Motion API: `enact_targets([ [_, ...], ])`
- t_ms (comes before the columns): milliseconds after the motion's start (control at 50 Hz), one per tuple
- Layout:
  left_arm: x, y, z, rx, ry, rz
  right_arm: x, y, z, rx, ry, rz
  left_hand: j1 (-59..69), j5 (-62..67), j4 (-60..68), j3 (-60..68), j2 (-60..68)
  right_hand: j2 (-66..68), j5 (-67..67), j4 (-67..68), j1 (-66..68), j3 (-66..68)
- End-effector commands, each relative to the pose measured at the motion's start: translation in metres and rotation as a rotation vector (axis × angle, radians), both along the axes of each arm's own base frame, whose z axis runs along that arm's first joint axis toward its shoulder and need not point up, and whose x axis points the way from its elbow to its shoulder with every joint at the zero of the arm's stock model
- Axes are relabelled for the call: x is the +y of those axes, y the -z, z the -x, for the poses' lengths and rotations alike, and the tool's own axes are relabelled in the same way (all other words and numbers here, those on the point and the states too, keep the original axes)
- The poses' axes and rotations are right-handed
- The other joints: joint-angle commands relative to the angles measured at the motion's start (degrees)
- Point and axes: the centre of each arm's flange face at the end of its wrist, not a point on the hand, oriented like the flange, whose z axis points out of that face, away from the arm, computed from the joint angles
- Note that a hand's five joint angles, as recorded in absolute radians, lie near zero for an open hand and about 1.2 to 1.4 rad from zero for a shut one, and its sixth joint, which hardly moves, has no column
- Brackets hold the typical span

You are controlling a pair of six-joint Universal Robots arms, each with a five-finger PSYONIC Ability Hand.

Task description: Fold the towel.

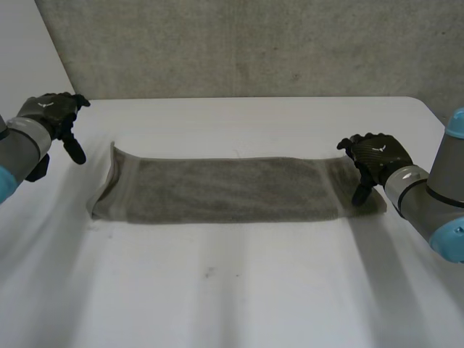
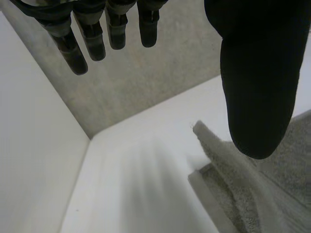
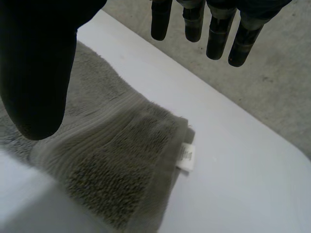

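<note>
We see the grey towel [image 1: 217, 190] lying as a long folded strip across the middle of the white table [image 1: 232, 290], running from nine o'clock to three o'clock. At its nine o'clock end the far corner [image 1: 114, 150] stands up off the table.

Our left hand [image 1: 51, 112] hangs at about ten o'clock from the towel, apart from it. Its fingers [image 2: 97, 43] are straight and spread wide from the thumb [image 2: 257, 73], holding nothing. In the left wrist view the raised corner shows just beside the thumb's tip.

Our right hand [image 1: 373, 156] is at the towel's three o'clock end, with its fingers [image 3: 194, 24] straight and well apart from the thumb [image 3: 39, 73], and nothing is gripped between them. The thumb points down over the towel's end, and we cannot tell whether it touches the cloth. In the right wrist view a small white label [image 3: 185, 158] sits at the towel's corner, below the fingertips.
</note>
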Motion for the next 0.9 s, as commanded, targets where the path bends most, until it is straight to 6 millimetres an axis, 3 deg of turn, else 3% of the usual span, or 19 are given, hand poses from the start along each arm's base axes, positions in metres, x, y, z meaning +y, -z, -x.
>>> enact_targets([
  [20,0.045,-0.007,0.017,0.013,0.047,0.015,0.0,0.016,0.005,-0.005,-0.021,-0.054,0.37,-0.16,0.59,0.67,0.68,0.28,-2.89,-0.01,-0.37,0.27],
  [100,0.062,-0.004,0.02,0.015,0.057,0.019,0.0,0.021,0.005,0.003,-0.031,-0.063,0.37,-0.16,0.59,0.67,0.68,1.2,-1.97,0.91,0.55,1.2],
  [200,0.085,0.004,0.029,0.021,0.098,0.048,-0.003,0.033,0.006,0.036,-0.042,-0.073,0.54,0.01,0.76,0.84,0.85,13.99,10.82,13.7,13.34,13.98],
  [460,0.101,0.025,0.035,0.031,0.12,0.028,-0.016,0.056,0.021,0.146,-0.034,-0.071,0.7,0.18,0.92,1.01,1.02,24.08,20.91,23.79,23.43,24.07],
  [580,0.103,0.028,0.035,0.034,0.122,0.018,-0.025,0.057,0.028,0.146,-0.012,-0.037,0.37,-0.15,0.59,0.68,0.69,40.56,37.39,40.27,39.91,40.56],
  [620,0.103,0.028,0.035,0.034,0.122,0.018,-0.028,0.056,0.029,0.143,-0.002,-0.018,0.37,-0.16,0.59,0.67,0.68,61.64,58.47,61.35,60.99,61.63],
  [640,0.103,0.028,0.035,0.034,0.122,0.018,-0.028,0.056,0.03,0.143,-0.002,-0.018,0.37,-0.16,0.59,0.67,0.68,61.76,58.59,61.47,61.11,61.75],
  [660,0.103,0.028,0.035,0.034,0.122,0.018,-0.03,0.055,0.031,0.142,0.006,-0.004,0.37,-0.16,0.59,0.67,0.68,70.19,67.02,69.9,69.54,70.19],
  [740,0.104,0.029,0.035,0.033,0.122,0.014,-0.035,0.051,0.037,0.141,0.029,0.024,0.2,-0.32,0.42,0.51,0.52,70.28,67.11,69.99,69.63,70.27],
  [880,0.104,0.029,0.035,0.034,0.122,0.018,-0.043,0.03,0.062,0.14,0.106,0.065,0.03,-0.49,0.25,0.34,0.35,70.28,67.11,69.99,69.63,70.27],
  [900,0.103,0.029,0.033,0.034,0.116,0.018,-0.058,0.016,0.115,0.202,0.213,0.077,0.2,-0.32,0.42,0.51,0.52,70.28,67.11,69.99,69.63,70.27],
])
